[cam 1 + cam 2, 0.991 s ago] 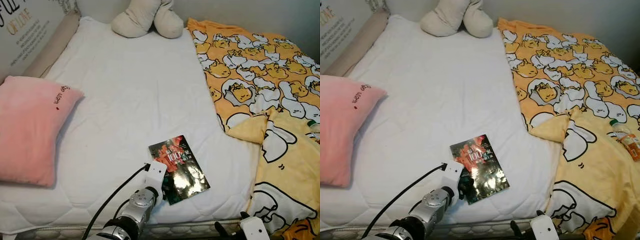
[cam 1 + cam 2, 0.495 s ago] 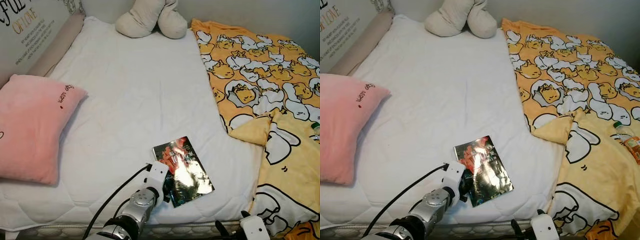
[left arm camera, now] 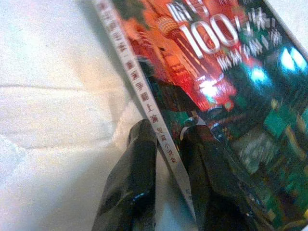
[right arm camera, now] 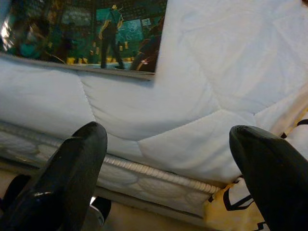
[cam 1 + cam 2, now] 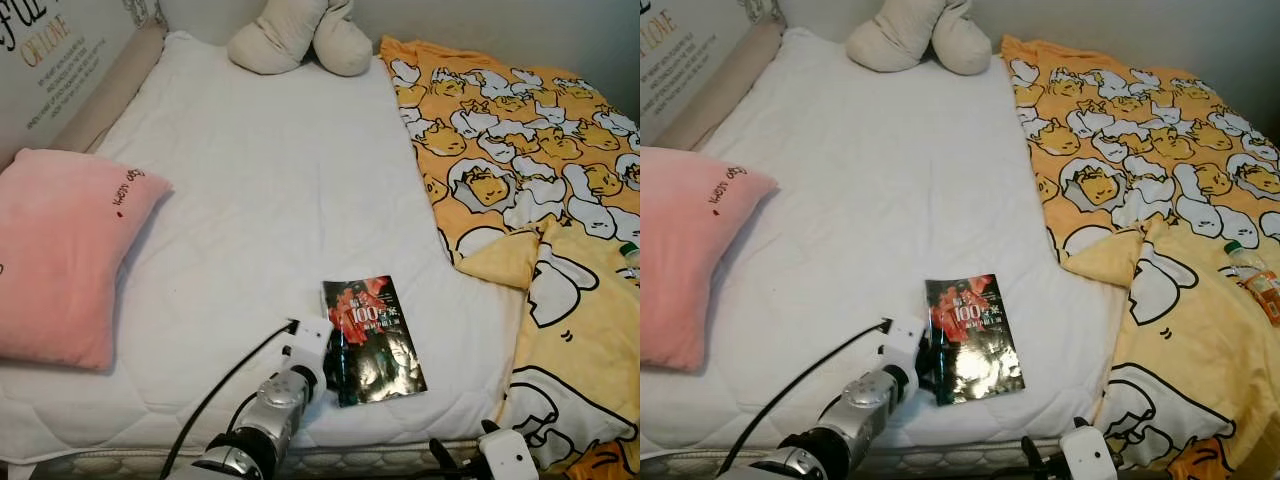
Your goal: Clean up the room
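Observation:
A glossy book [image 5: 372, 338] with a red and green cover lies near the front edge of the white mattress [image 5: 270, 190]. My left gripper [image 5: 334, 352] reaches over that edge and is shut on the book's spine. In the left wrist view one finger [image 3: 132, 183] sits beside the spine on the sheet side, while the other finger [image 3: 211, 178] presses on the cover of the book [image 3: 231, 86]. My right gripper [image 4: 169, 132] is open and empty, low in front of the mattress edge, with its wrist [image 5: 505, 457] at the bottom of the head view.
A pink pillow [image 5: 60, 250] lies at the left of the bed. A beige plush toy [image 5: 295, 40] rests at the head end. A yellow cartoon-print blanket [image 5: 540, 180] covers the right side, with a drink bottle [image 5: 1252, 278] lying on it.
The book has turned on the sheet: its far end swung to the right, so it now lies squarer to the bed edge. My left gripper stays on its spine.

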Controlling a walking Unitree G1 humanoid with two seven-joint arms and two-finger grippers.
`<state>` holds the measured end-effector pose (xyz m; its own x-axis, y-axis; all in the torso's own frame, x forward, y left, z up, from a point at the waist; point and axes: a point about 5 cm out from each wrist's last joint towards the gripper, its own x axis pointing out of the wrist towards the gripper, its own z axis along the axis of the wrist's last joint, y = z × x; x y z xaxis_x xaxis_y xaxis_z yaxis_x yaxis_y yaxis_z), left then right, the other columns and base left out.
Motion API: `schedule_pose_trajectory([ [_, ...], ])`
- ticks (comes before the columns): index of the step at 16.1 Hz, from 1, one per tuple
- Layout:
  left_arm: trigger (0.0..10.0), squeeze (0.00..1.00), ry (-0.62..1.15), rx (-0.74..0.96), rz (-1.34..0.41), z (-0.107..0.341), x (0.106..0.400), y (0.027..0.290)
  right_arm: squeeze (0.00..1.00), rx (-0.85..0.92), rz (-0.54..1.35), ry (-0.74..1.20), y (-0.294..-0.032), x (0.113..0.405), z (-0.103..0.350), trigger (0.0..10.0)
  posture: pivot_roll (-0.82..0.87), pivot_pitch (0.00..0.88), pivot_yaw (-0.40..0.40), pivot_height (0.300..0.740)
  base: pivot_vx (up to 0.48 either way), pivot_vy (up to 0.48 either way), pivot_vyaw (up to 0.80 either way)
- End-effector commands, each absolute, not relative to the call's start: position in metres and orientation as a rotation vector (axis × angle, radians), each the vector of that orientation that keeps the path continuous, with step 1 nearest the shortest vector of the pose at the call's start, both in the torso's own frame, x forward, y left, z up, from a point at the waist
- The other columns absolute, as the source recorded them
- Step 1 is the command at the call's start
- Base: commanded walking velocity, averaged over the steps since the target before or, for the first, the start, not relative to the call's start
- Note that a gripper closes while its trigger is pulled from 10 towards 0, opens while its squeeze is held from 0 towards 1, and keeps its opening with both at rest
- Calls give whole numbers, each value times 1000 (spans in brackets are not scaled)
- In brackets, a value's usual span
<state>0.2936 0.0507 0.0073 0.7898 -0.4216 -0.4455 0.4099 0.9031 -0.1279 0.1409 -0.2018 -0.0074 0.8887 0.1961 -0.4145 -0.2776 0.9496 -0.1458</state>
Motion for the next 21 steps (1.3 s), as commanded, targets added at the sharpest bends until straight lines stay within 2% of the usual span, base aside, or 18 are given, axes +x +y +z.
schedule_pose_trajectory([
  [1,0,0,370,-112,-473,37,313,33,0,-212,226,410,-205,145,-7,10000,-118,122,-80,731,0,0,0],
  [3,0,0,324,-165,-450,49,324,43,0,-202,212,390,-203,155,-5,10000,-103,109,-71,731,0,0,0],
  [4,0,0,293,-239,-391,59,335,56,0,-181,205,341,-197,173,1,10000,-75,73,-47,731,0,0,0],
  [6,0,0,267,-256,-365,66,342,64,0,-171,197,313,-194,184,6,10000,-63,56,-37,731,0,0,0],
  [7,0,0,185,-252,-361,85,354,76,0,-145,174,245,-189,208,18,10000,-33,6,-7,731,0,0,0],
  [11,0,0,7,-33,-353,112,361,101,0,-45,103,77,-178,250,54,10000,8,0,36,731,0,0,0],
  [12,3922,0,-45,5,-303,118,360,109,0,-9,73,20,-180,257,67,10000,10,0,40,731,0,0,0],
  [13,10000,0,-96,22,-268,124,359,116,0,-4,58,-25,-181,262,77,10000,14,0,46,731,0,0,0],
  [15,10000,0,-217,87,-218,141,354,126,0,-10,0,-130,-188,269,97,10000,32,0,39,731,0,0,0],
  [19,10000,0,-177,75,-191,137,357,126,0,-19,30,-112,-181,278,92,10000,41,0,44,731,0,0,0],
  [21,10000,0,-127,32,-149,132,359,127,0,17,-5,-118,-184,289,97,10000,44,0,43,731,0,480,0],
])
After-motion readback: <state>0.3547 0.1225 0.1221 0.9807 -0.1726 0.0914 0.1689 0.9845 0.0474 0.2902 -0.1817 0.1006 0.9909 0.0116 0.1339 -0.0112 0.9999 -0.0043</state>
